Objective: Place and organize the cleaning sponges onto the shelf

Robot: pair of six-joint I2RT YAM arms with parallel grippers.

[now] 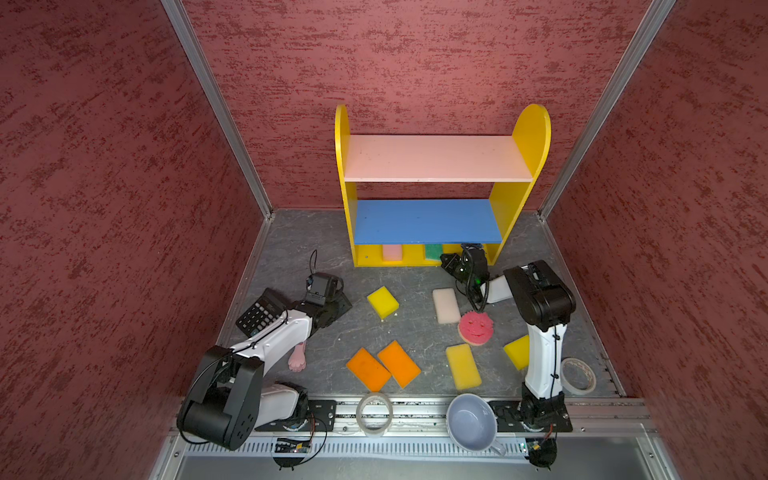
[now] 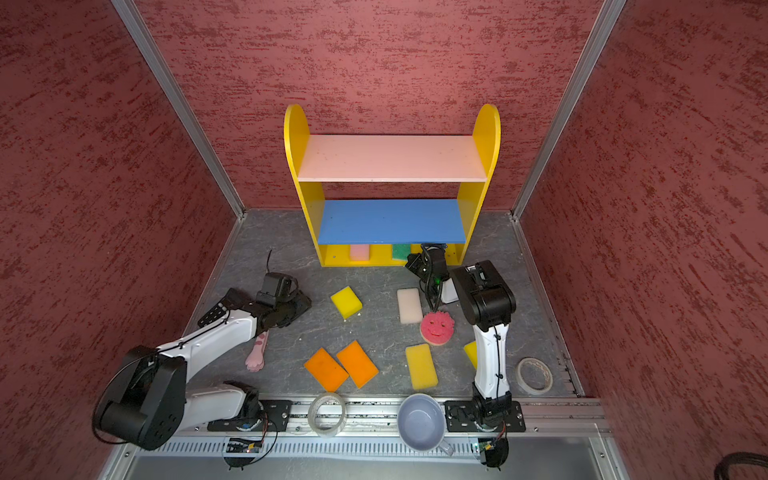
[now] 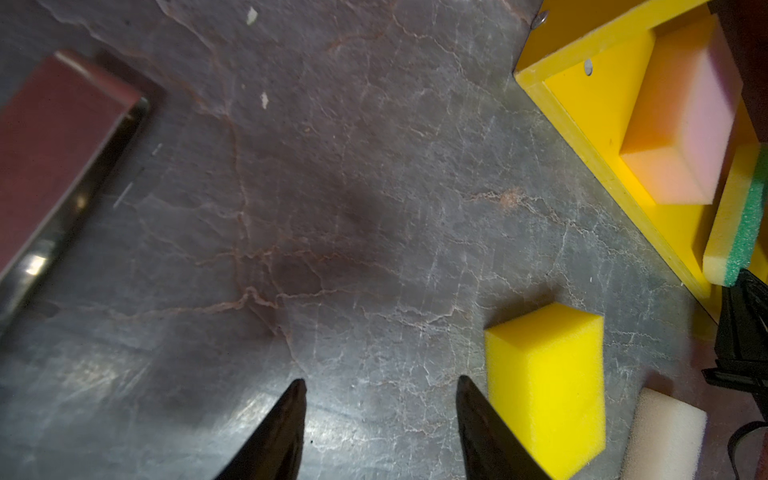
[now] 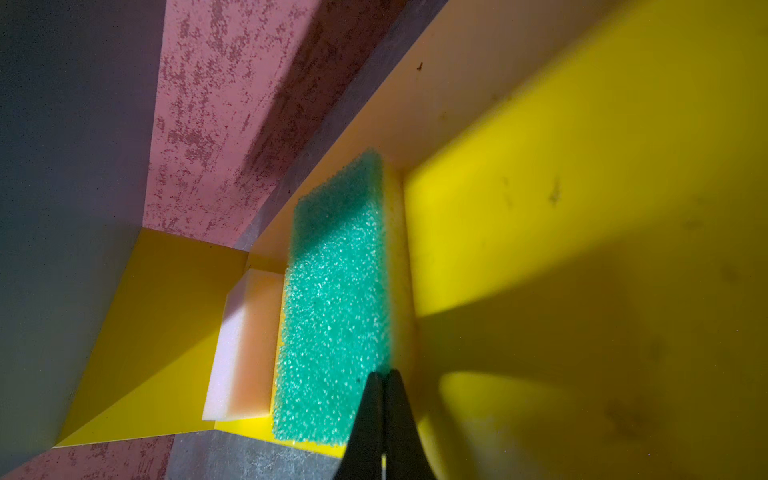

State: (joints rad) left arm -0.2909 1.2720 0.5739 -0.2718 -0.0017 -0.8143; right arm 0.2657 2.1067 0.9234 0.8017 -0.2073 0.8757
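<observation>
Standing on edge beside the pink sponge (image 4: pixel 241 353) in the bottom tier of the shelf (image 4: pixel 582 208), the green sponge (image 4: pixel 336 299) saves room, we judge. Our right gripper (image 4: pixel 384 415) is closed and empty, just beside it; our left gripper (image 3: pixel 380 415) is half-open, empty.

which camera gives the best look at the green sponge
The right wrist view: the green sponge fills the middle, its rough face clear, beside the pink sponge in the shelf. Both top views show only a small patch under the blue board. The left wrist view catches just one edge.
</observation>
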